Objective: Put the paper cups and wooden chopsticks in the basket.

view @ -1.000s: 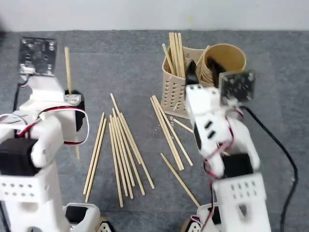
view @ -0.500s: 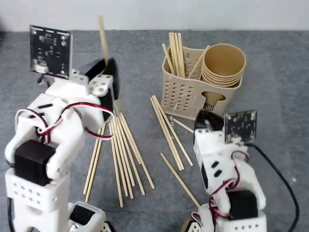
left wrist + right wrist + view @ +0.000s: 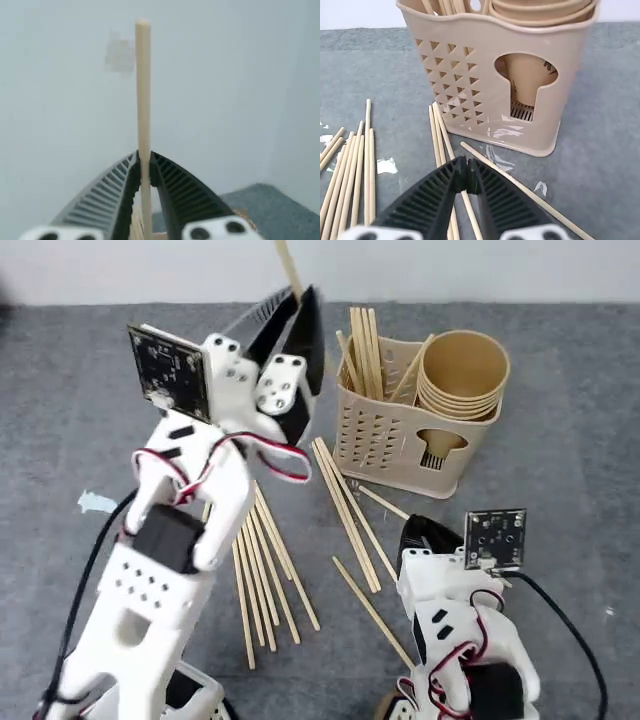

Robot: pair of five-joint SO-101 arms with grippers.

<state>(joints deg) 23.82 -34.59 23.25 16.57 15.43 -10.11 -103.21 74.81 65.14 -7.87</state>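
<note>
Right gripper (image 3: 466, 172), nearest, sits low before the basket (image 3: 485, 75), fingers closed on nothing. Loose chopsticks (image 3: 262, 560) litter the table (image 3: 570, 470). Left gripper (image 3: 144, 159) clamps one chopstick (image 3: 143, 85) upright, raised beside the basket holding stacked paper cups (image 3: 465, 365). Next: align over the chopstick compartment, then release.

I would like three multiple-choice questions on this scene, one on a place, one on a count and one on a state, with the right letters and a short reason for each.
1. Where are the cups?
A) beside the basket
B) inside it
C) in a hand

2. What does the left hand hold?
A) one chopstick
B) two
C) none

3. How is the right hand?
A) open
B) shut on a cup
C) shut, empty

Answers:
1 B, the stack stands in one compartment.
2 A, a single stick rises between its jaws.
3 C, its jaws meet with nothing between.
</note>
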